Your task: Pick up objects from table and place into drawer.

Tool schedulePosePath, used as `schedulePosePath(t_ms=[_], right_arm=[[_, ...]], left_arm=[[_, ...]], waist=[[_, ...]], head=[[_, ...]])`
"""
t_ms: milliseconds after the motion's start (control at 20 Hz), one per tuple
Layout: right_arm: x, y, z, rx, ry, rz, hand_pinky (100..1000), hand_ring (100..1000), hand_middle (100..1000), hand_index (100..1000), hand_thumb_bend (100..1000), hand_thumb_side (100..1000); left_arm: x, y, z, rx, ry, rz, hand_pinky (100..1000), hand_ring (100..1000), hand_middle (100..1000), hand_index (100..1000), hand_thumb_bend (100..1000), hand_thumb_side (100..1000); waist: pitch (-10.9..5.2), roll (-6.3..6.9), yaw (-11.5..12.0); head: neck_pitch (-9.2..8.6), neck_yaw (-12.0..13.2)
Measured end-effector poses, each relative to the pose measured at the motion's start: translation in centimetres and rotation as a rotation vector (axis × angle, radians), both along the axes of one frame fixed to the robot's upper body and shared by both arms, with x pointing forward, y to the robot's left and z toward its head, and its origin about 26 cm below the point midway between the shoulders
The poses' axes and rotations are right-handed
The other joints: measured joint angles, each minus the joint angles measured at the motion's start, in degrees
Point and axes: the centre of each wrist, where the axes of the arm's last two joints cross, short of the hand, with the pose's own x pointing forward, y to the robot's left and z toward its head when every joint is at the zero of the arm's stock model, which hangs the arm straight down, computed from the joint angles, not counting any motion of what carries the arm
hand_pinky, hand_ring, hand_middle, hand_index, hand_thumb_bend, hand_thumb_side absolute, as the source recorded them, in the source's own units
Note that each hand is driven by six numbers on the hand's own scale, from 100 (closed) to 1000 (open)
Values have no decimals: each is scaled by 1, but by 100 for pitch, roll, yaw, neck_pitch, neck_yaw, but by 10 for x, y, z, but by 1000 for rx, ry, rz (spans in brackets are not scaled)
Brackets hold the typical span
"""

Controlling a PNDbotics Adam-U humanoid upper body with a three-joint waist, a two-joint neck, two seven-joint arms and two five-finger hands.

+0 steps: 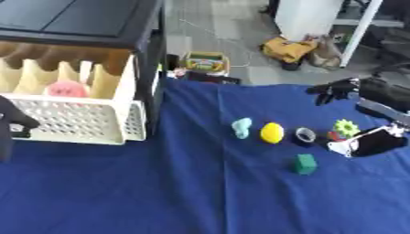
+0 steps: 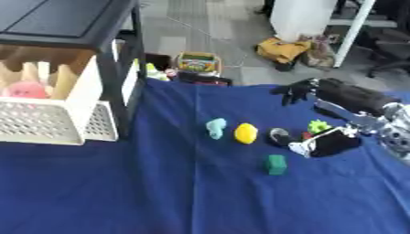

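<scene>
Small objects lie in a loose row on the blue cloth [image 1: 200,192]: a teal piece [image 1: 241,127], a yellow egg-shaped thing [image 1: 272,132], a dark ring [image 1: 305,135], a green gear [image 1: 346,127] with something red [image 1: 336,135] beside it, and a green cube [image 1: 304,164] nearer me. My right hand's black and white thumb shows right of the ring. My right hand [image 2: 293,92] hovers above the cloth behind these objects, fingers relaxed and hanging, holding nothing. The white perforated drawer [image 1: 72,119] stands pulled out at the left with a pink thing [image 1: 66,89] inside. My left hand [image 1: 9,122] shows dark at the left edge, before the drawer.
A black cabinet [image 1: 88,23] sits over the drawer, its frame post [image 2: 120,87] at the cloth's left. Beyond the table's far edge are a toy box [image 1: 207,61] and a yellow bag [image 1: 288,49] on the floor. Blue cloth stretches bare toward me.
</scene>
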Motion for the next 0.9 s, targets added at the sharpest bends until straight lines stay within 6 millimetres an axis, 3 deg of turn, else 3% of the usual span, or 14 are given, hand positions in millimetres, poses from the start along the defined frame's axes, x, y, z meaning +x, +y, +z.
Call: schedulePosePath(t_ms=[300, 600, 900], right_arm=[[10, -9, 6, -63, 63, -58, 759, 760, 717, 919, 448, 401], [14, -15, 9, -96, 143, -82, 765, 769, 733, 1000, 468, 403], [16, -15, 11, -107, 228, -73, 757, 762, 721, 964, 474, 394]], left_arm=[[0, -1, -1, 14, 14, 1, 559, 195, 443, 931, 100, 898], [0, -1, -1, 24, 18, 2, 560, 193, 441, 926, 100, 903], [0, -1, -1, 32, 23, 1, 562, 191, 441, 925, 100, 908]], waist=[[38, -35, 18], [99, -82, 42], [148, -104, 72]], head=[[1, -21], [1, -39], [0, -52]])
